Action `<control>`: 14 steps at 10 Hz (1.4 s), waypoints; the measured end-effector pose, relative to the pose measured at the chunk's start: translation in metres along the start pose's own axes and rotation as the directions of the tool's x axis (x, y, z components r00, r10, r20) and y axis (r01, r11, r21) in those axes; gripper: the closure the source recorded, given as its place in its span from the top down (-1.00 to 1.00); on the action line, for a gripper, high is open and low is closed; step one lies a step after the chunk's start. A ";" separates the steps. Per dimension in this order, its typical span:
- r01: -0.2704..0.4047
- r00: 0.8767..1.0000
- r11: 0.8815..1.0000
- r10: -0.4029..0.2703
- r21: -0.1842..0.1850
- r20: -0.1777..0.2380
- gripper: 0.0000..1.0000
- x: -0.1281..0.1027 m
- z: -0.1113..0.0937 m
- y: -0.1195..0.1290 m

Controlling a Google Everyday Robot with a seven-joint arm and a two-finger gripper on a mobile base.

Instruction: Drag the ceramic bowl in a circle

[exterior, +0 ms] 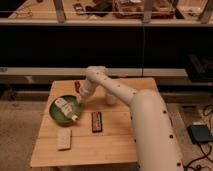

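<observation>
**Gripper closed at the bowl's right rim; bowl sits frame-left of it**

We see the white arm (135, 105) coming in from the lower right and reaching up and left across the wooden table (120, 145). The table is a pale slatted top with matte grain.

The green bowl (56, 115) is on the left half of the table, centre-left of the frame. It's round, shallow, glossy ceramic and the widest dish here. A long white item (65, 108) lies in it on a diagonal, upper left to lower right. We can't tell what it is.

The key relation: the gripper (80, 101) is at the bowl's right edge, so the bowl's body lies left and slightly below it in the frame. The jaws are closed narrow, and we judge them pinched on the rim, though the contact itself is too small to confirm. Being round, the bowl has no long axis, so the pull direction is free. We'd expect glazed ceramic on wood to slide easily.

- **Dark flat bar** (96, 121): just right of the bowl, long axis running up and down the frame, near the likely circle path.
- **Pale soft-looking pad** (64, 139): below the bowl and apart from it.
- **White cup** (111, 98): right of the gripper, beside the arm.
- **Small red thing** (77, 86): above the gripper at the table's far edge.
</observation>
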 end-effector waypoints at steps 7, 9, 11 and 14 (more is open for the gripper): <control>0.036 0.999 0.998 -0.036 -0.042 0.012 -0.66 0.009 -0.015 0.004; 0.038 0.999 0.996 -0.037 -0.075 0.017 -0.66 0.003 -0.026 0.015; 0.016 0.999 0.995 -0.011 -0.103 0.044 -0.66 -0.020 -0.031 0.031; -0.018 0.998 0.991 0.026 -0.133 0.057 -0.66 -0.061 -0.052 0.046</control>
